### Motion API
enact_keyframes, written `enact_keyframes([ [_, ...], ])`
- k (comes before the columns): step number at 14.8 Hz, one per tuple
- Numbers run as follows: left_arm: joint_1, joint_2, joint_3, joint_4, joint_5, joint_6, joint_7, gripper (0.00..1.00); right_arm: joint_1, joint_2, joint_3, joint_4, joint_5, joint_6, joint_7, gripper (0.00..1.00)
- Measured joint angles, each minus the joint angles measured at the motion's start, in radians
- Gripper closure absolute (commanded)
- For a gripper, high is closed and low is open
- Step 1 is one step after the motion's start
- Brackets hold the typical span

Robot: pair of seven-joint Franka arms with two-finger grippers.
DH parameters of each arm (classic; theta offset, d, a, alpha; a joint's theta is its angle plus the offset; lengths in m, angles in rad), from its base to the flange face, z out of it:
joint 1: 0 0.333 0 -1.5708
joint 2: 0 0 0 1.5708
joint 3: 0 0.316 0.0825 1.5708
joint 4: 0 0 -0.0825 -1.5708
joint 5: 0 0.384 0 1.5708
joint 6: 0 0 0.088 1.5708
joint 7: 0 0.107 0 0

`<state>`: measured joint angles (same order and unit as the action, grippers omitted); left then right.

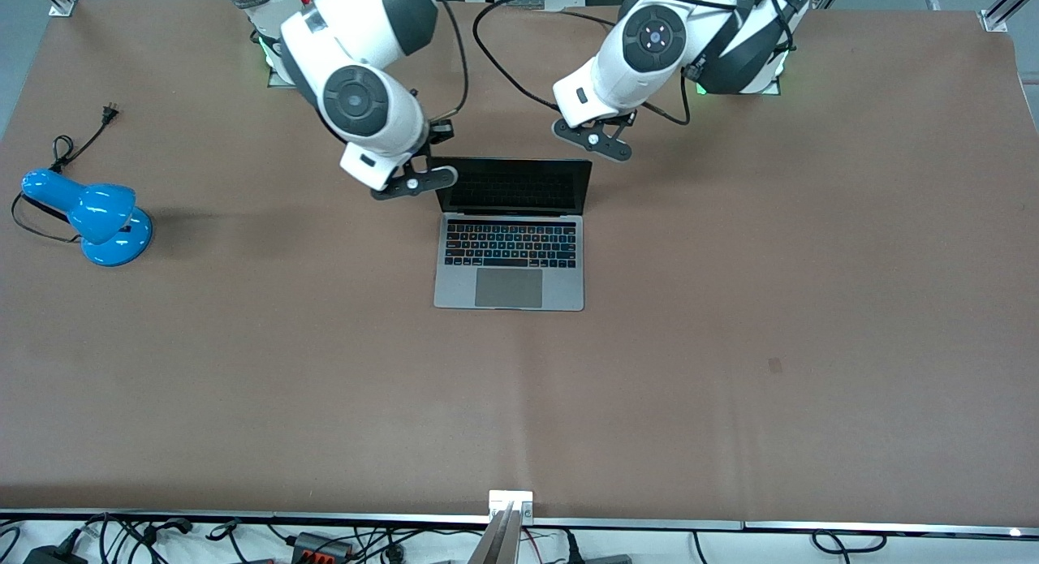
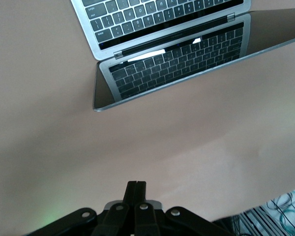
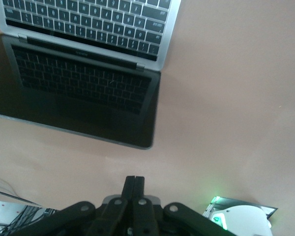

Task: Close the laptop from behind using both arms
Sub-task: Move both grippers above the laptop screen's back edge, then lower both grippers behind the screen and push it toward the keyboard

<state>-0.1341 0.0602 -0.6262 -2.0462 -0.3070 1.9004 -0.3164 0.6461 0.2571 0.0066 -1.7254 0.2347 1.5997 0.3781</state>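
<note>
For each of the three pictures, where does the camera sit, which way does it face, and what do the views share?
Front view: high across the table, facing both arms; right gripper by the laptop lid, left gripper near its other corner.
Left wrist view: on the left wrist, looking past the shut left gripper at the screen.
Right wrist view: likewise, shut right gripper.
Shared: the open laptop.
</note>
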Motion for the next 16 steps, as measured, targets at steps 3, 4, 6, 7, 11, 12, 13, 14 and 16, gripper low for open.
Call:
enact_keyframes([
  [3, 0.001, -0.007, -0.047, -0.084, -0.002, 0.135, -0.031, 0.99, 0.020, 0.034, 0.000, 0.000, 0.001, 0.005, 0.005, 1.00],
  [4, 0.000, -0.007, -0.058, -0.107, -0.002, 0.180, -0.045, 0.99, 0.021, 0.043, 0.000, 0.000, 0.001, 0.006, 0.005, 1.00],
  [6, 0.000, -0.008, -0.075, -0.145, -0.003, 0.263, -0.081, 0.99, 0.021, 0.058, -0.001, 0.000, 0.006, 0.013, 0.005, 1.00],
  [7, 0.000, -0.008, -0.080, -0.162, -0.003, 0.306, -0.099, 0.99, 0.021, 0.066, -0.001, 0.000, 0.010, 0.020, 0.005, 1.00],
  [11, 0.003, -0.008, -0.081, -0.194, -0.003, 0.408, -0.117, 0.99, 0.026, 0.097, -0.001, 0.000, 0.020, 0.066, 0.005, 1.00],
  [12, 0.006, -0.008, -0.081, -0.197, -0.003, 0.432, -0.118, 0.99, 0.028, 0.102, -0.001, 0.000, 0.020, 0.084, 0.005, 1.00],
  [13, 0.010, -0.008, -0.080, -0.201, -0.003, 0.455, -0.118, 0.99, 0.028, 0.106, -0.002, 0.000, 0.020, 0.102, 0.005, 1.00],
  [14, 0.017, -0.007, -0.080, -0.204, -0.003, 0.483, -0.118, 0.99, 0.027, 0.107, -0.003, 0.001, 0.021, 0.114, 0.005, 1.00],
  [16, 0.033, 0.003, -0.079, -0.210, -0.003, 0.548, -0.118, 0.99, 0.026, 0.107, -0.007, 0.007, 0.021, 0.124, 0.005, 1.00],
])
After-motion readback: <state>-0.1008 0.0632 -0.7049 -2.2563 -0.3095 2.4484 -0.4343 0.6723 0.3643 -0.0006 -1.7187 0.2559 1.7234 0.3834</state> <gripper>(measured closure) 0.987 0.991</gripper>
